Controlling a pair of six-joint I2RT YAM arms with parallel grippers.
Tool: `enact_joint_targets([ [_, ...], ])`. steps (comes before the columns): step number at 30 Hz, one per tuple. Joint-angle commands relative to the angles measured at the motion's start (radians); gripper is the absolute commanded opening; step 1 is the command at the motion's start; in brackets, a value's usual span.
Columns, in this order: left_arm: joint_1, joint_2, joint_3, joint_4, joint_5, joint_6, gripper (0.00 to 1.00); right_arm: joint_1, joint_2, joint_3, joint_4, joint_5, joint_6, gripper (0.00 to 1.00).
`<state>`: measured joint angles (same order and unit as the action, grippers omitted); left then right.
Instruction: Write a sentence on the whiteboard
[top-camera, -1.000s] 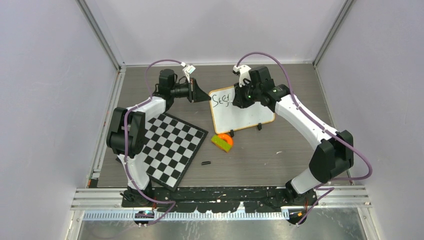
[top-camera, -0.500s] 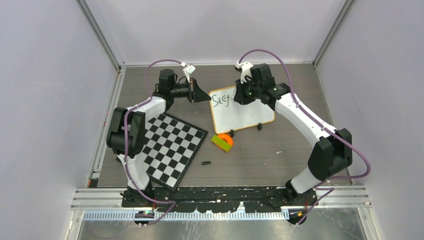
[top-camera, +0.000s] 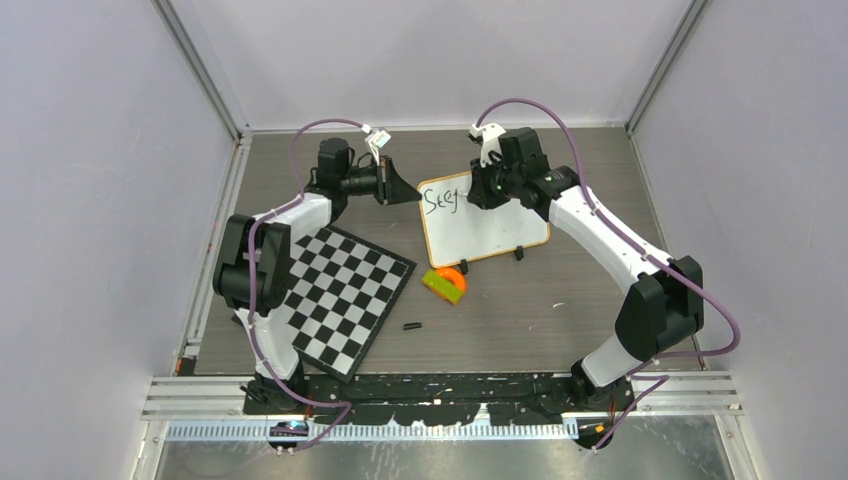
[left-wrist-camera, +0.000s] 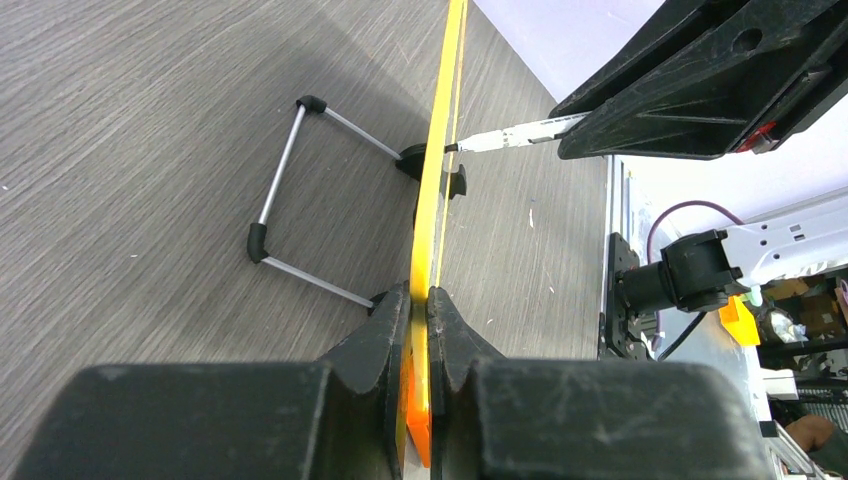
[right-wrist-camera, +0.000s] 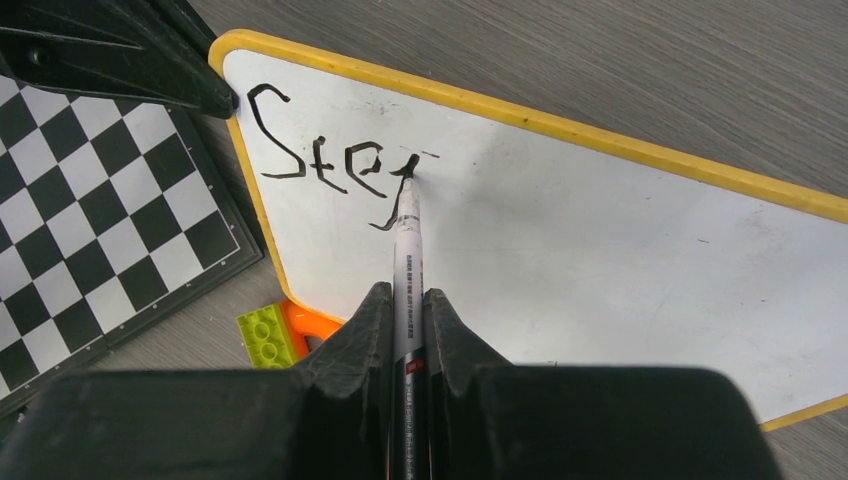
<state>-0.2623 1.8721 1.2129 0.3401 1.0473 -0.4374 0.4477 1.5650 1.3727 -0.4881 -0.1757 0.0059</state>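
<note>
The whiteboard (top-camera: 490, 225) stands tilted at the upper middle of the overhead view. It is a glossy white rectangle with rounded corners and a thin frame that reads yellow in both wrist views, propped on two small black feet (top-camera: 518, 253) on the grey wood-grain surface (top-camera: 580, 300). The left gripper (left-wrist-camera: 420, 300) is pressed together on the board's left edge, black ribbed fingers (left-wrist-camera: 375, 345) on either side of the frame. Its camera sees the board edge-on as a thin yellow strip, and behind it a bent metal wire stand (left-wrist-camera: 285, 190) with black rubber ends, which the overhead view does not show. The right gripper (right-wrist-camera: 405, 310) pinches a slim marker (right-wrist-camera: 408, 235) with a white barrel and dark tip. The tip touches the white face at the end of the sentence (right-wrist-camera: 325, 165), which reads "Ste" plus a fourth letter, probably a p, though the marker covers part of it. Only this wrist view makes the strokes legible; from above they are a small dark scrawl in the board's upper left corner. A flat black-and-white chequered board (top-camera: 335, 295) lies at centre left. A lime-green studded brick (right-wrist-camera: 265, 335) on an orange piece (right-wrist-camera: 310, 325) sits just below the whiteboard's lower left corner. A small black object (top-camera: 411, 326) lies at lower centre.
</note>
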Motion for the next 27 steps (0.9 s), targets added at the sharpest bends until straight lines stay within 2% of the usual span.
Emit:
enact_joint_targets([
  [1, -0.006, -0.020, 0.001, 0.011, 0.026, 0.016, 0.00, -0.009, -0.028, 0.029, 0.049, 0.062, 0.001, 0.00],
  [7, -0.006, -0.022, 0.001, 0.007, 0.025, 0.023, 0.00, -0.015, -0.052, -0.026, 0.056, 0.060, 0.000, 0.00],
  [27, -0.007, -0.024, 0.002, 0.001, 0.022, 0.028, 0.00, 0.011, -0.026, -0.037, 0.040, -0.004, 0.020, 0.00],
])
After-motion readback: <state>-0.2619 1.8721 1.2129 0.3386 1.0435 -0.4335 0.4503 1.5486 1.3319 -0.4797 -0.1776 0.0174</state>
